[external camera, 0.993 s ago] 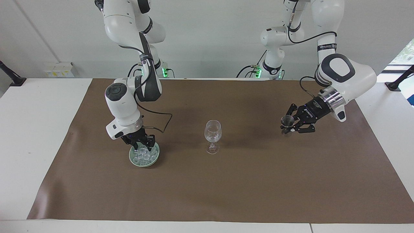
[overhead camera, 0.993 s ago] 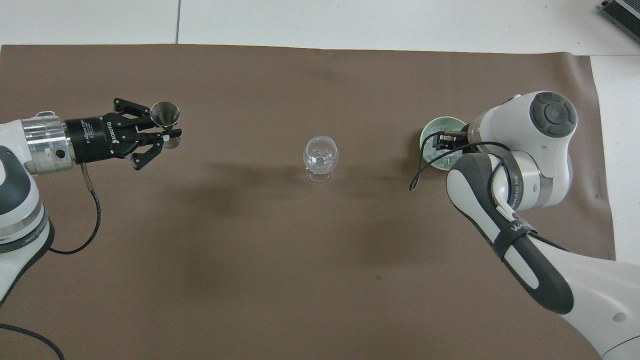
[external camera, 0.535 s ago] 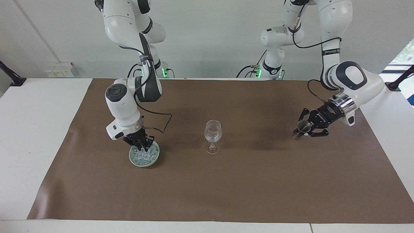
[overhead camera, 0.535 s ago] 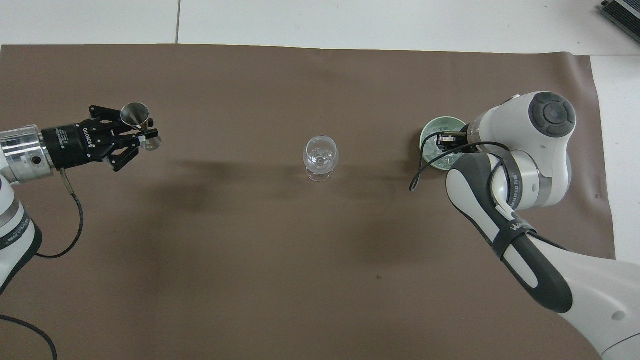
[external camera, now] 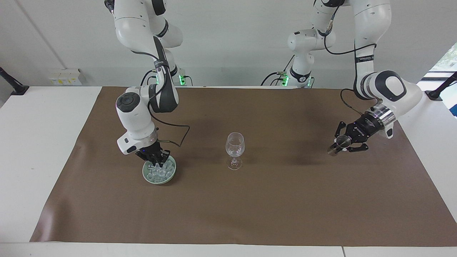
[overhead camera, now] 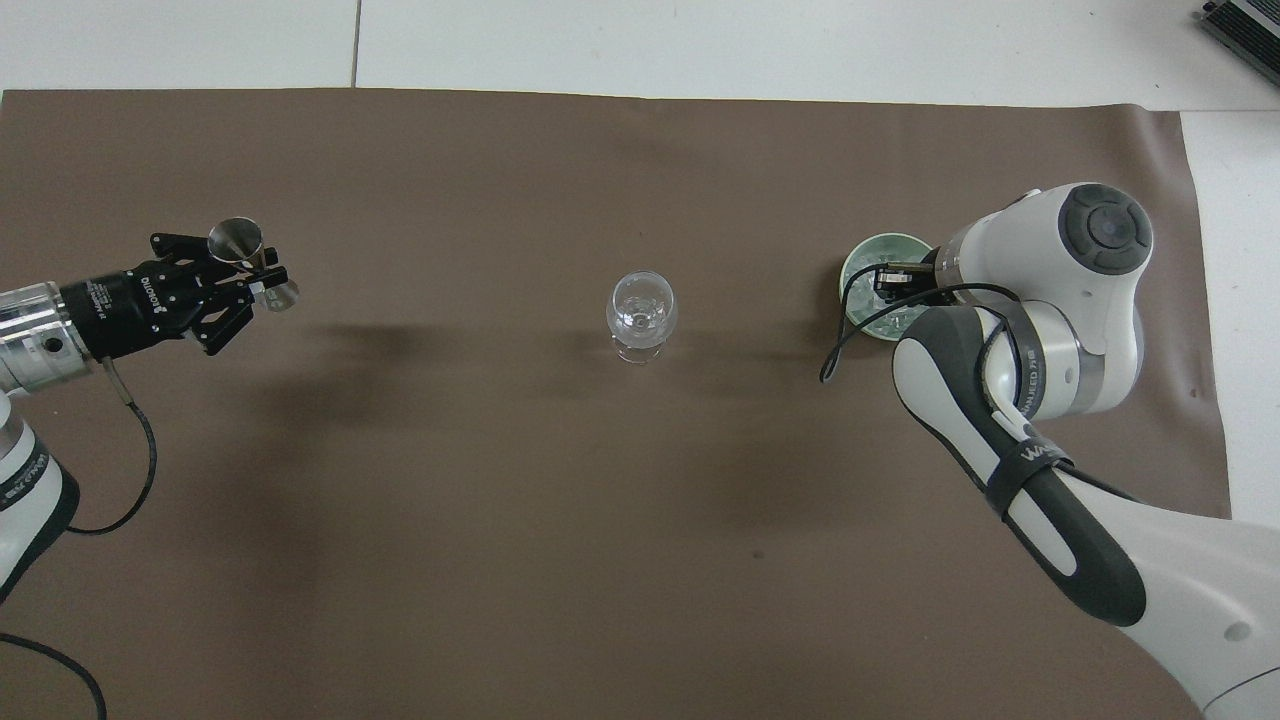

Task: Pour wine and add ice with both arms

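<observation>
A clear wine glass (external camera: 235, 144) stands upright in the middle of the brown mat; it also shows in the overhead view (overhead camera: 641, 312). A pale green bowl (external camera: 147, 175) holds the ice (external camera: 163, 172), toward the right arm's end. My right gripper (external camera: 155, 162) points down into the ice; in the overhead view (overhead camera: 897, 283) the arm hides part of the bowl (overhead camera: 868, 252). My left gripper (external camera: 343, 142) is shut on a small metal jigger (external camera: 335, 149), tilted and well above the mat toward the left arm's end. The overhead view shows this gripper (overhead camera: 262, 273) and the jigger (overhead camera: 236, 240).
The brown mat (external camera: 250, 207) covers most of the white table (external camera: 39, 150). Black clamp stands sit at the table's two corners nearest the robots (external camera: 14, 87) (external camera: 440, 90). A cable (overhead camera: 130, 470) hangs from the left wrist.
The left gripper has carried the jigger away from the glass toward the left arm's end and lower. The right gripper has stayed in the bowl, sinking slightly into the ice.
</observation>
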Controlling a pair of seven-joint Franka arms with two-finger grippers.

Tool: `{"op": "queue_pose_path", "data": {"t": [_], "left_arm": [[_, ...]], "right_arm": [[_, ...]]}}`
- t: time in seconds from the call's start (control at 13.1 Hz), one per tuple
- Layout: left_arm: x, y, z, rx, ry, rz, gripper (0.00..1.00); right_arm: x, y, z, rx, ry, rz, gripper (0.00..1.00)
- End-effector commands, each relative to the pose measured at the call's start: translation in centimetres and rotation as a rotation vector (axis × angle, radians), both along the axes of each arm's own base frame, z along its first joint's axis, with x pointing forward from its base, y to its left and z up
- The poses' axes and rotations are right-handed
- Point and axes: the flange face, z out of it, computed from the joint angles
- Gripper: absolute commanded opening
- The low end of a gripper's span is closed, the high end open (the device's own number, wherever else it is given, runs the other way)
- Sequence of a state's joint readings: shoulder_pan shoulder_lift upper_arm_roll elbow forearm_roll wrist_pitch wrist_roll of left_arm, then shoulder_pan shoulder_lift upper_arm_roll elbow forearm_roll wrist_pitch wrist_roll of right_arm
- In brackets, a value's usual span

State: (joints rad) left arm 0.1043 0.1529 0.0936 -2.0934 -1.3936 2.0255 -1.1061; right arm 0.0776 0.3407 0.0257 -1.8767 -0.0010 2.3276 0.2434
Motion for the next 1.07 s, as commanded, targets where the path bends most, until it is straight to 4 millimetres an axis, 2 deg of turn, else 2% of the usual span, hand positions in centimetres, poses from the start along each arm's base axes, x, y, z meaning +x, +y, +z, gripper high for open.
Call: {"op": "queue_pose_path", "data": {"t": [0.0, 0.23, 0.53, 0.61, 0.76, 0.99], "left_arm": [[-1.0, 2.9, -2.7, -0.059, -0.014, 0.007, 0.0], [-1.7, 5.3, -5.2, -0.089, -0.012, 0.013, 0.0], [-2.4, 5.4, -7.3, -0.126, -0.041, 0.058, 0.0], [-3.0, 5.3, -8.3, -0.144, -0.052, 0.077, 0.0], [-3.2, 5.3, -9.1, -0.144, -0.059, 0.074, 0.0], [-3.7, 6.2, -10.7, -0.135, -0.091, 0.061, 0.0]], "right_arm": [[0.3, -0.2, 0.0, -0.014, -0.01, 0.032, 0.0], [0.7, -0.2, 1.8, -0.022, 0.006, 0.038, 0.0], [0.9, 0.4, 5.5, -0.032, 0.036, 0.101, 0.0], [0.5, 0.7, 6.7, -0.023, 0.035, 0.117, 0.0], [0.3, 2.3, 8.6, -0.013, 0.031, 0.141, 0.0], [0.7, 4.5, 12.1, 0.05, 0.001, 0.14, 0.0]]}}
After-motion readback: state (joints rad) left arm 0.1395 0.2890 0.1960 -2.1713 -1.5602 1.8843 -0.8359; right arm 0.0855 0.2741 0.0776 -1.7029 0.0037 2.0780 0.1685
